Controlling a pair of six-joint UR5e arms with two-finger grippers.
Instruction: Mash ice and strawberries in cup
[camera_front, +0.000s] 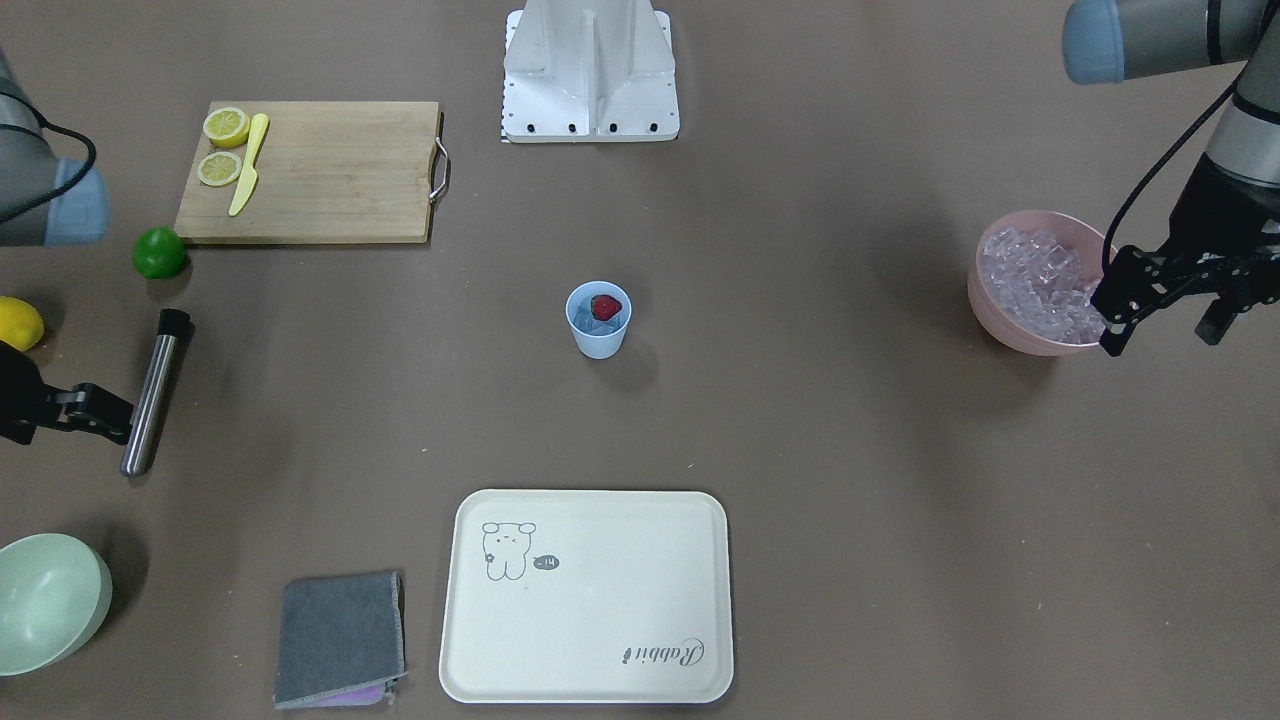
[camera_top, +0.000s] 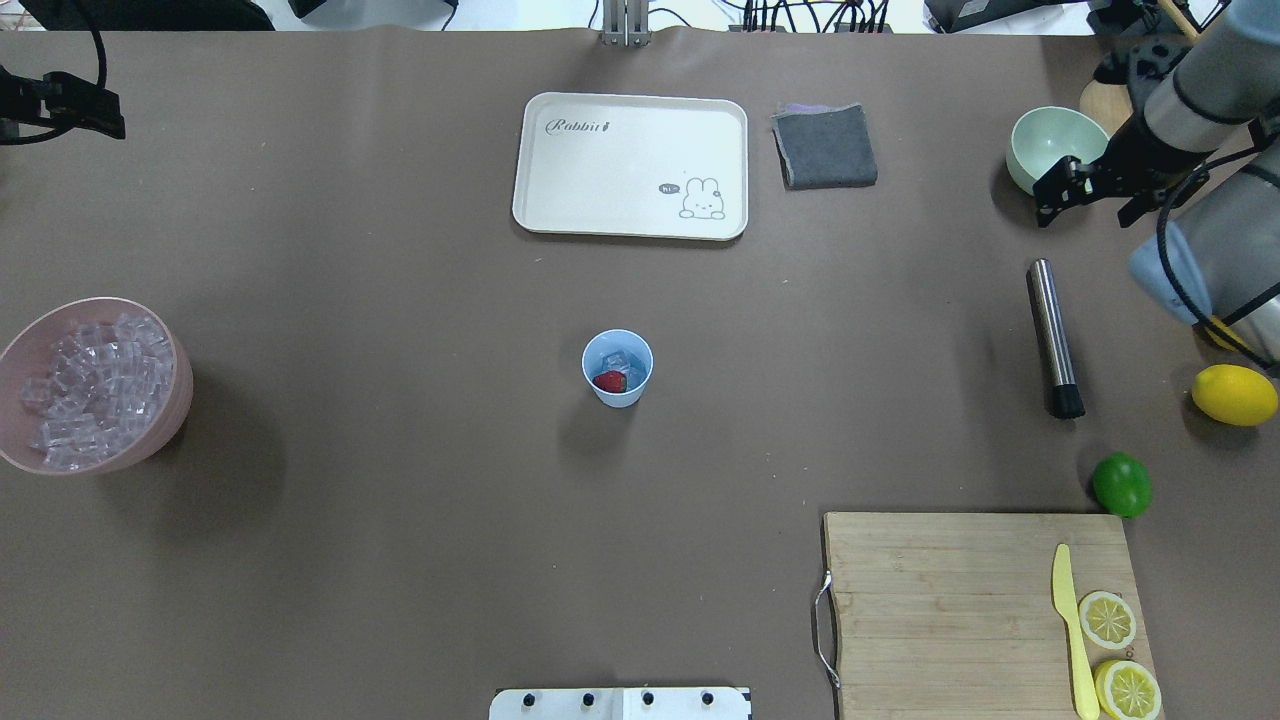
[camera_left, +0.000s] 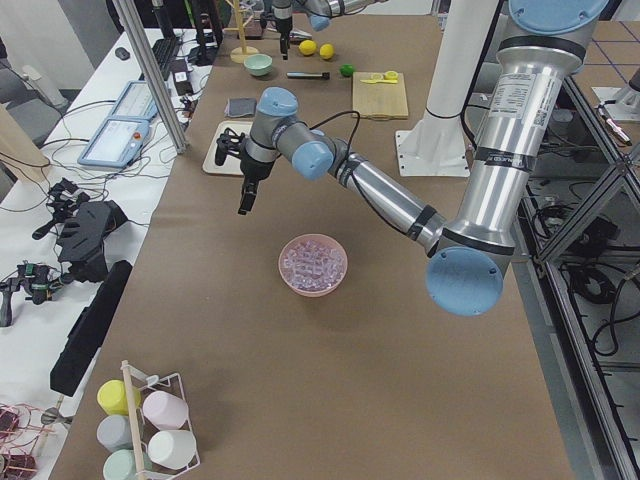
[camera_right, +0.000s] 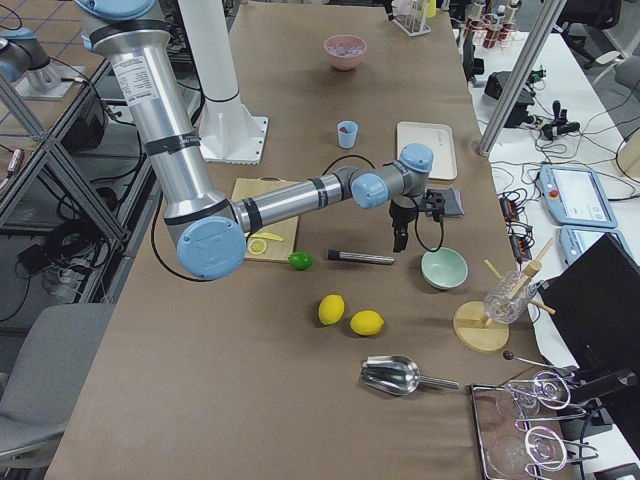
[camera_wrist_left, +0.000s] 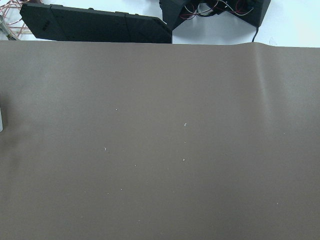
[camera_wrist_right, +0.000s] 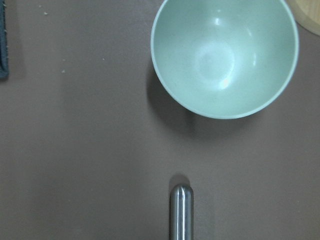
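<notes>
The left arm (camera_left: 400, 200) stretches out high over the table (camera_top: 350, 300), with its wrist bent so that the left gripper (camera_front: 1160, 335) hangs pointing down, just beside the pink bowl (camera_front: 990, 310) on the side away from the table's middle. Its jaws are spread wide and hold nothing. The right arm (camera_right: 290, 200) reaches far across its own end of the table. The right gripper (camera_top: 1087, 200) also points down, above the bare table between the green bowl (camera_top: 1040, 150) and the rounded end of a metal rod (camera_top: 1052, 330) lying flat. Its jaws are apart and empty too. The pink bowl is heaped with clear ice.

The cup (camera_front: 598, 340) stands upright near the middle of the table, between the robot's base and the tray (camera_front: 590, 600), well apart from both grippers. It is light blue, tapered and without a handle. Inside it a red strawberry (camera_front: 605, 307) lies whole against the wall on the robot's side. Beside and under it lie a few glassy ice cubes (camera_top: 618, 360), uncrushed as far as can be seen.
</notes>
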